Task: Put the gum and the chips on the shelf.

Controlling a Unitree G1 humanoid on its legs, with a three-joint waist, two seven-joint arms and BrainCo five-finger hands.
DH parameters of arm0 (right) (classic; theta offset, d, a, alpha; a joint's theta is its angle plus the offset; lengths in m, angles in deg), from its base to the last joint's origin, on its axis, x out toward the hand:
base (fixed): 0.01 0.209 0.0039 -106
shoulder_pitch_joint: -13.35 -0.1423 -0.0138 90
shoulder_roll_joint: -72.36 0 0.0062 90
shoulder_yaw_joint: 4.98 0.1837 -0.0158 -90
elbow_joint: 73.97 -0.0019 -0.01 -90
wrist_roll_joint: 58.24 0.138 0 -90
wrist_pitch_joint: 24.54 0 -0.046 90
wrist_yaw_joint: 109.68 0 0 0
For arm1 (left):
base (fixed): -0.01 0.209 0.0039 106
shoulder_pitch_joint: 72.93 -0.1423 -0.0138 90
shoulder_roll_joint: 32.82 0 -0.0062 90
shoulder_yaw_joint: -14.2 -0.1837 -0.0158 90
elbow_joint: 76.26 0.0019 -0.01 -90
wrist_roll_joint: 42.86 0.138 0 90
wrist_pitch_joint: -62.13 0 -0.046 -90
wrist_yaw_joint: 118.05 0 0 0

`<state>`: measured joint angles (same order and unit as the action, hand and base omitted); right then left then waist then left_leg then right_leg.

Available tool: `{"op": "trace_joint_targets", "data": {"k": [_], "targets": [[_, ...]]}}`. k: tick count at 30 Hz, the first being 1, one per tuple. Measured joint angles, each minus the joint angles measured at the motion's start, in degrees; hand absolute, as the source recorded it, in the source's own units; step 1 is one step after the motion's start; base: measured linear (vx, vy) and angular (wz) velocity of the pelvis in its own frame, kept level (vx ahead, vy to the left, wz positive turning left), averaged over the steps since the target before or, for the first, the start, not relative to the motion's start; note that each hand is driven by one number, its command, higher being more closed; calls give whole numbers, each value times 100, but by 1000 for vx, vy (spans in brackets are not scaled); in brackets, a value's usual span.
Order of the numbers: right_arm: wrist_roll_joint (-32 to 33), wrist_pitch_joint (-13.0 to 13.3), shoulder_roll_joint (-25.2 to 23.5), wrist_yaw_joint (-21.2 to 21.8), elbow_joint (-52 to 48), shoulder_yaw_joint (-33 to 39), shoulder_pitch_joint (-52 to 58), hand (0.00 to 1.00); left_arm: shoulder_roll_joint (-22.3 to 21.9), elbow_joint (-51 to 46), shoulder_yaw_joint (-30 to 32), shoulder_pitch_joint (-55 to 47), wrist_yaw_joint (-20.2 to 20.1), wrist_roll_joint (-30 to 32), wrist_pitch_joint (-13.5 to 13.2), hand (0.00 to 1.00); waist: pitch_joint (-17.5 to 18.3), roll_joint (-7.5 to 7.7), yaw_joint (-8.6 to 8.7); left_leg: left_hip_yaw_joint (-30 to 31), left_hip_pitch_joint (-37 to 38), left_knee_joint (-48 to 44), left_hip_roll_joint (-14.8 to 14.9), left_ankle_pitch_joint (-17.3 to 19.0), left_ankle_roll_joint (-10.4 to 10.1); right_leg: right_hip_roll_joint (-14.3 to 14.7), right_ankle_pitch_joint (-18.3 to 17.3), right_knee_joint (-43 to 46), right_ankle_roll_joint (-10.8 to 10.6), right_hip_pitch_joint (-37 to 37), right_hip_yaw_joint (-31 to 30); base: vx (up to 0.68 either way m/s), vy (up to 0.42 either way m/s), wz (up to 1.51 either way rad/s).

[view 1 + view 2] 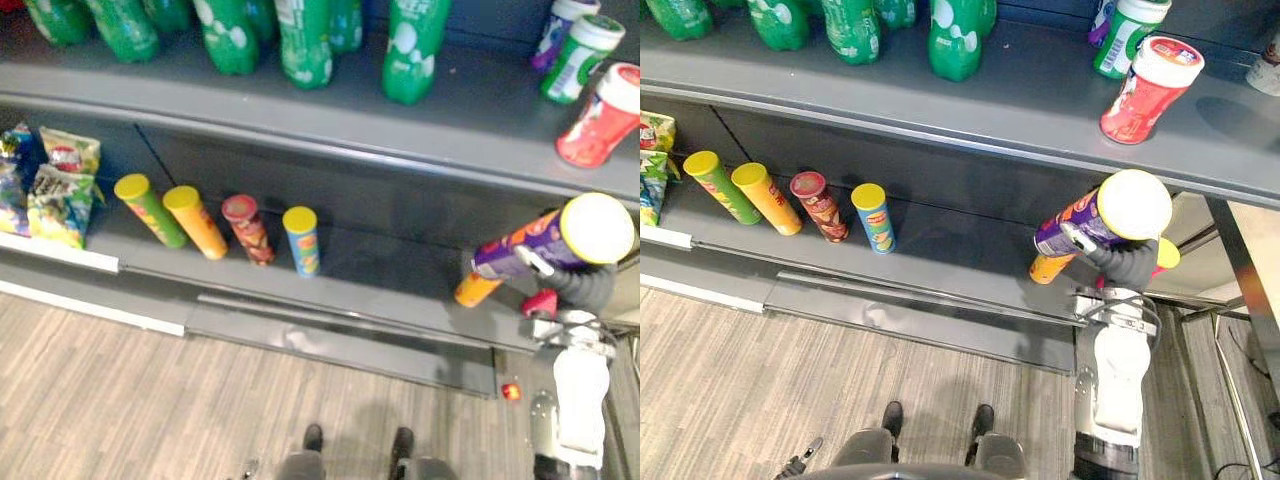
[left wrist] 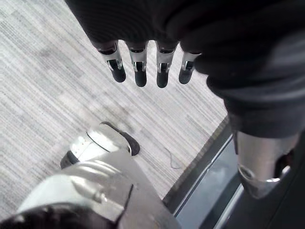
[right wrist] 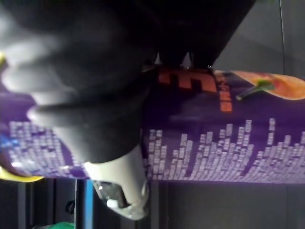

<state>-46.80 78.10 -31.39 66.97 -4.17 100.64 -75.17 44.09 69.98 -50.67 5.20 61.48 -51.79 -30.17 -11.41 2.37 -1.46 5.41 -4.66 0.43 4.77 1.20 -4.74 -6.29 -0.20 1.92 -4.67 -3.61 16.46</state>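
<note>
My right hand point(image 1: 1128, 264) is shut on a purple chips can point(image 1: 1088, 220) with a yellow lid point(image 1: 596, 228). The can leans, an orange can behind it on the right part of the lower shelf point(image 1: 380, 285). The right wrist view has the hand's dark cover point(image 3: 95, 86) wrapped over the purple can point(image 3: 219, 148). A red gum jar point(image 1: 1148, 90) stands on the upper shelf point(image 1: 1020, 95), beside a green-and-white gum bottle point(image 1: 580, 58). My left hand point(image 2: 139, 67) hangs over the floor, fingers straight and holding nothing.
Several chips cans stand in a row on the lower shelf: green point(image 1: 150, 210), orange point(image 1: 195, 222), red point(image 1: 247, 229), blue point(image 1: 302, 241). Snack bags point(image 1: 62, 188) fill its far left. Green bottles point(image 1: 306, 40) line the upper shelf. A small red thing point(image 1: 511, 391) lies on the floor.
</note>
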Motion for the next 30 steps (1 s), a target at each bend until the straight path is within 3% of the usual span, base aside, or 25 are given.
{"op": "trace_joint_targets", "data": {"k": [4, 10, 17, 30], "targets": [[105, 34, -70, 20, -48, -33, 132, 100, -12, 41, -13, 90, 12, 9, 0, 0, 37, -3, 54, -48, 131, 484, 90, -333, -30, 8, 4, -13, 5, 10, 187, 5, -53, 27], [-29, -67, -57, 96, 13, -514, 235, 100, -7, 75, -15, 99, 196, 94, -14, 0, 151, 3, 57, -188, 170, 526, 50, -340, -27, -37, 33, -134, -40, 79, 164, -7, 9, -3], [-33, -405, -40, 130, 417, -1290, 264, 100, 1, 80, -231, 279, 403, 123, -27, 0, 158, -8, -28, -299, -61, 493, 66, -478, -46, -41, 101, -179, -12, -120, 211, 48, -5, 5], [-221, -407, -38, 86, 440, -2563, 125, 100, 28, -49, -691, 598, 770, 107, -229, 0, 130, -38, -33, -343, -216, 491, -13, -505, -50, -143, 110, -88, -31, -308, 207, 12, 10, 1]]}}
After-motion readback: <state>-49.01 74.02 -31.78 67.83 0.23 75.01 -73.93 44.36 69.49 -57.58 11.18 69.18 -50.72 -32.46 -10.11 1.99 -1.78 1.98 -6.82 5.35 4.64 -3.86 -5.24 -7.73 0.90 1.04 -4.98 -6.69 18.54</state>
